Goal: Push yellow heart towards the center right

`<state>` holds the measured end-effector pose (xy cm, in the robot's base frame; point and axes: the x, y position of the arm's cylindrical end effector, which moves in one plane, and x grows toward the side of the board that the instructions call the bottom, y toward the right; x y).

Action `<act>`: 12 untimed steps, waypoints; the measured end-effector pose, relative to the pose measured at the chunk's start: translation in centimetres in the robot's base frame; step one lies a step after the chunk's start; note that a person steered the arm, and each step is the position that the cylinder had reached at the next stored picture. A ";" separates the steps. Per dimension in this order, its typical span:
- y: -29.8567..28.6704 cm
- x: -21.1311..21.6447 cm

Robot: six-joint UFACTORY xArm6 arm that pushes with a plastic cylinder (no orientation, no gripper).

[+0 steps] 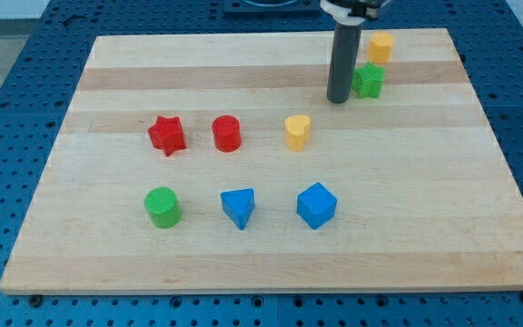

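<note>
The yellow heart [298,132] stands a little above the middle of the wooden board [271,263]. My tip [339,99] rests on the board up and to the right of the heart, with a clear gap between them. The tip is just left of the green star [368,81], close to touching it. The rod rises to the view's top edge.
A yellow hexagon block [381,46] sits near the top right. A red star [166,134] and a red cylinder [227,133] lie left of the heart. A green cylinder [162,206], a blue triangle [238,207] and a blue cube [316,204] form a lower row.
</note>
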<state>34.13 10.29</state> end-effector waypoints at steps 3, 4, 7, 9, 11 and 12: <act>3.7 0.9; 3.7 5.7; -8.1 11.3; -11.5 8.1; -5.7 9.0; -5.6 7.0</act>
<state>41.12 4.67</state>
